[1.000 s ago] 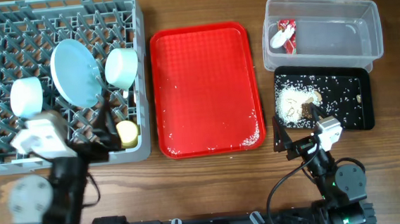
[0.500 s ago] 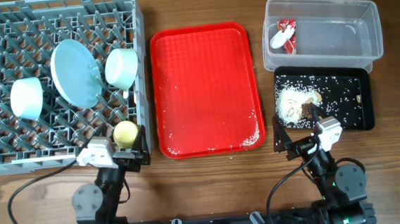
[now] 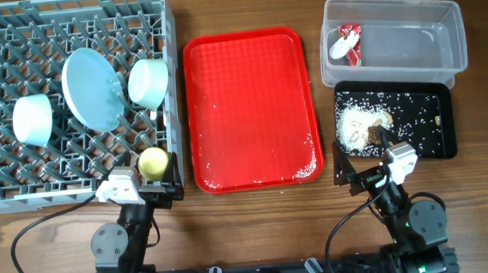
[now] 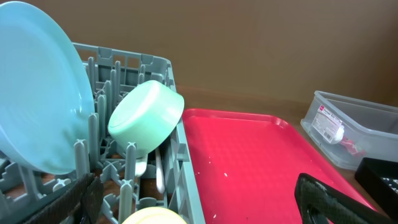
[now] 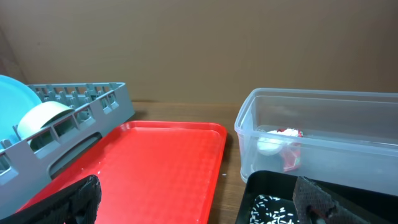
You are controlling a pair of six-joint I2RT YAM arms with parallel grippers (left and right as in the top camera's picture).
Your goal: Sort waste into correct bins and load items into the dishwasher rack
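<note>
Left gripper [image 3: 147,193]: pulled back off dishwasher rack [image 3: 25,202].
Yellow cup [image 3: 152,163]: racked, just beyond it.
Jaws: wide apart, empty.

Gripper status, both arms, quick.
Left gripper: open, holding nothing.
Right gripper: open, holding nothing.

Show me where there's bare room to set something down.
The red tray, between rack and clear tub, is bare except crumbs. The tub's right half, past the wrapper, is free. Crowded: the rack's right middle, around plate, bowl and cup.
</note>
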